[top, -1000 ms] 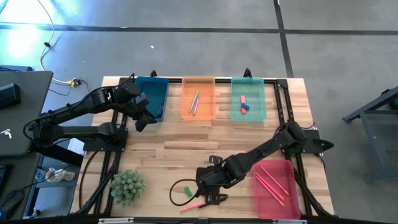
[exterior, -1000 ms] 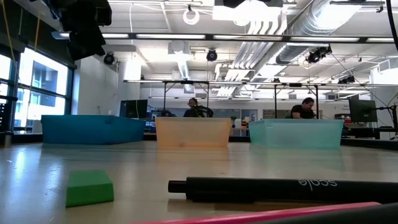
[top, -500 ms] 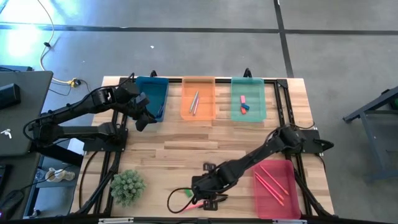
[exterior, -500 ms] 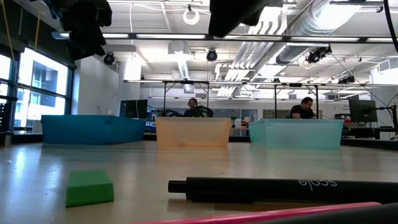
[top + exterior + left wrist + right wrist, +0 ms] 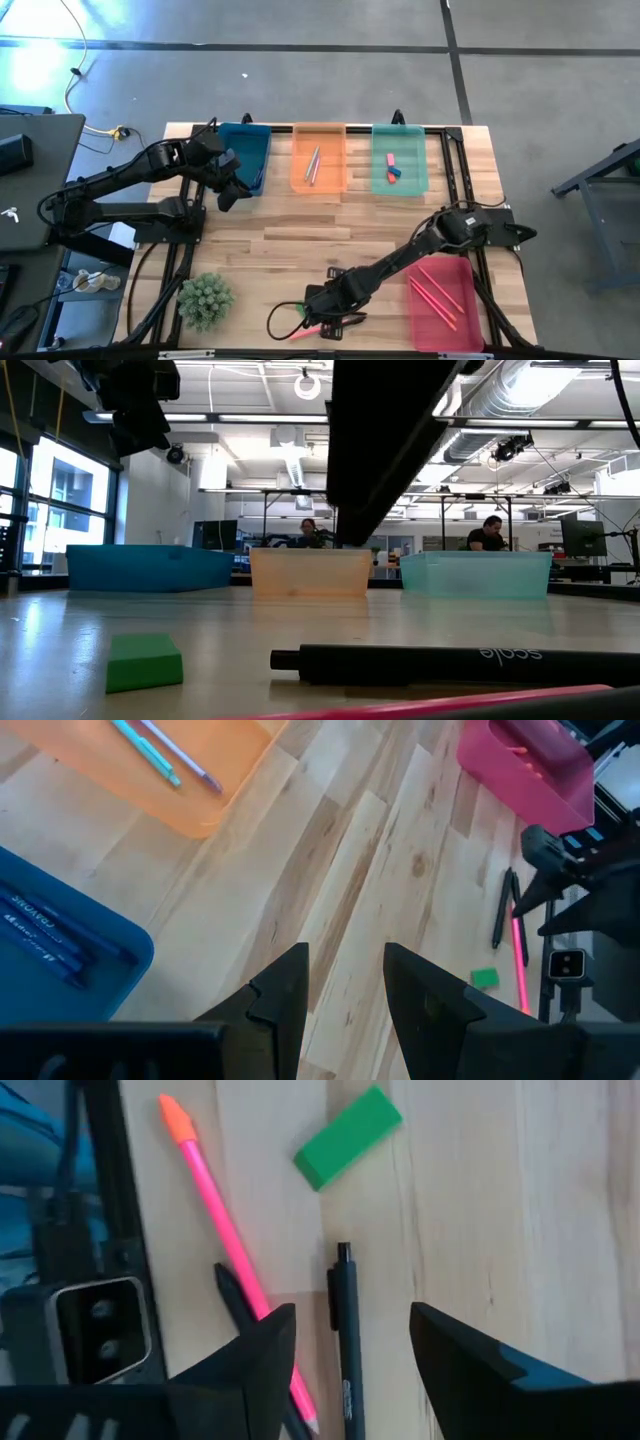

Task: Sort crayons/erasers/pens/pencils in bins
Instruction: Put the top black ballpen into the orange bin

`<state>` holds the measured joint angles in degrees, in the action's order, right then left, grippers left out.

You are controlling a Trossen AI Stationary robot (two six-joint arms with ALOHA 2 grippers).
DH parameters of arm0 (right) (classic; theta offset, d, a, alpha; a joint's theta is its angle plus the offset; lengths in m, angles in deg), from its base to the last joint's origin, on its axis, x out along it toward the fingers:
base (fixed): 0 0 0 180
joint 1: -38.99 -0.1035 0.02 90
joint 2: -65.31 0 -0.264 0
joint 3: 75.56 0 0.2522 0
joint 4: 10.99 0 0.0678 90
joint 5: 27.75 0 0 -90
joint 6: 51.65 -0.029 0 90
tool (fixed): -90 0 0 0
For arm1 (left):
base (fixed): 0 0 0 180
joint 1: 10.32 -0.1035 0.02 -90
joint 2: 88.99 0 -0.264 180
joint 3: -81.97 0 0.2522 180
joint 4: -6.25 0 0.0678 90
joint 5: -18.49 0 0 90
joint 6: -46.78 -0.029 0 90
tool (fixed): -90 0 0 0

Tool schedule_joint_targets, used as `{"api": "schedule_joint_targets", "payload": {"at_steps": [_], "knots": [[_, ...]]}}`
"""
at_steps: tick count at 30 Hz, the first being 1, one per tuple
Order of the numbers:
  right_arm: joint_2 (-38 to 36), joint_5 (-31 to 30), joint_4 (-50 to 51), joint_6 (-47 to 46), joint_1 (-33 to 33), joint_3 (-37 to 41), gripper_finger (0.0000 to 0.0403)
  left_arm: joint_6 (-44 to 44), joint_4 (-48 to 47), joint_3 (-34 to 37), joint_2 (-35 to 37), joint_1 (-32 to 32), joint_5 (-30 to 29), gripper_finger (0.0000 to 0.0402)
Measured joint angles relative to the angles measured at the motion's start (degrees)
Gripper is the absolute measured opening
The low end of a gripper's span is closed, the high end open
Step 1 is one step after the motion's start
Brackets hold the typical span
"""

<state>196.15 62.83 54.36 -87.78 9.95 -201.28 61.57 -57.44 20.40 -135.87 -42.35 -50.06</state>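
The right gripper [image 5: 345, 1345] hangs low over the near edge of the tabletop [image 5: 330, 225], its fingers [image 5: 455, 1350] spread and holding nothing. Between them lies a black pen [image 5: 346, 1340], its tip pointing ahead. Just past the fingertips, ahead and slightly to one side, the green eraser [image 5: 348, 1136] lies flat on the wood, apart from the pen. A pink pencil [image 5: 235, 1250] runs alongside the pen beside one finger, with a second dark pen [image 5: 240, 1305] crossing under it; next to these sits the low camera's housing [image 5: 90, 1330]. A black cable [image 5: 280, 315] loops near the same spot, and a small green plant [image 5: 205, 298] stands further off. The red-pink bin [image 5: 445, 290], holding pink sticks, lies beside the right arm. The left gripper [image 5: 345, 985] waits by the blue bin [image 5: 245, 155], fingers apart with bare wood between them; blue pens lie in that bin. Pens lie in the orange bin [image 5: 320, 158], and small red and blue erasers in the green bin [image 5: 400, 160] at the far side.
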Motion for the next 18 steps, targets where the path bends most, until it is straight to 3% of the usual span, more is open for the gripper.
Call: {"api": "schedule_joint_targets", "payload": {"at_steps": [9, 18], "knots": [[2.28, 1.42, -0.76, -0.01, -0.63, 0.02, 0.0193, 0.00, 0.04, 0.00, 0.00, 0.00, 0.02, 0.0119], [3.21, -0.97, -2.03, 0.10, -1.29, 0.02, 0.0193, 0.02, 0.04, 0.00, 0.00, 0.00, 0.02, 0.0119]]}}
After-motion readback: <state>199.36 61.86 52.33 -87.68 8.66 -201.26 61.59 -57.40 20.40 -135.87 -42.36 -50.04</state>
